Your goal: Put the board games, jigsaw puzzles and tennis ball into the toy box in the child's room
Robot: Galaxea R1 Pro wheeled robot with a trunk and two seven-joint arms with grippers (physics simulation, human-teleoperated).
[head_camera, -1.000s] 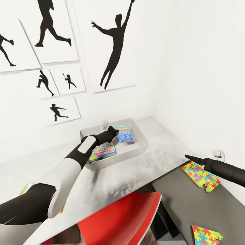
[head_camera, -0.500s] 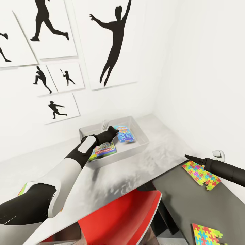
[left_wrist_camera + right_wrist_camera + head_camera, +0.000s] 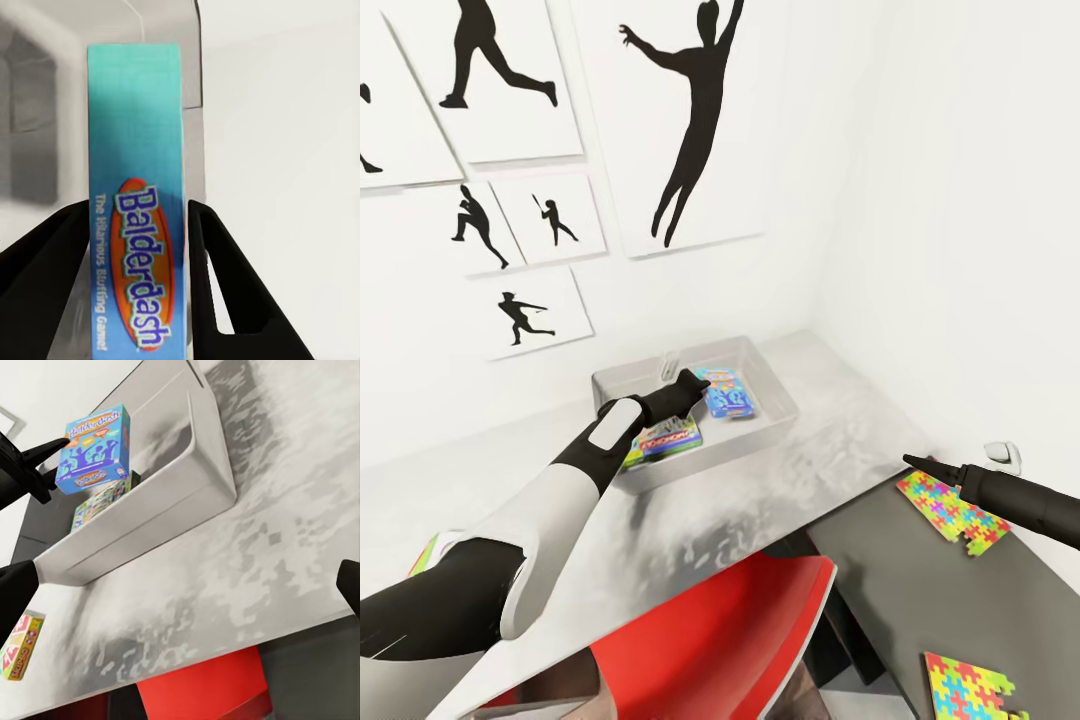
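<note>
My left gripper (image 3: 693,384) is shut on the smaller blue board game (image 3: 726,391), holding it tilted over the light-grey toy box (image 3: 775,385) on the table (image 3: 760,500). In the left wrist view the blue box (image 3: 135,150) sits tight between both fingers (image 3: 225,285). The Monopoly game (image 3: 666,439) lies inside the toy box. A yellow-green-red game (image 3: 19,649) rests on the table's left end. Two jigsaw puzzles (image 3: 950,505) (image 3: 965,690) lie on the dark lower section. My right gripper (image 3: 908,460) hovers open beside the farther puzzle. The tennis ball and the bed are out of view.
A red chair (image 3: 730,640) is tucked under the table's front edge. The dark-grey desk section (image 3: 890,590) runs along the right wall. Baseball silhouette pictures (image 3: 690,130) hang on the wall behind the toy box.
The whole picture has shifted a little as the head camera moved. Both arms and the blue board game keep their places relative to the toy box.
</note>
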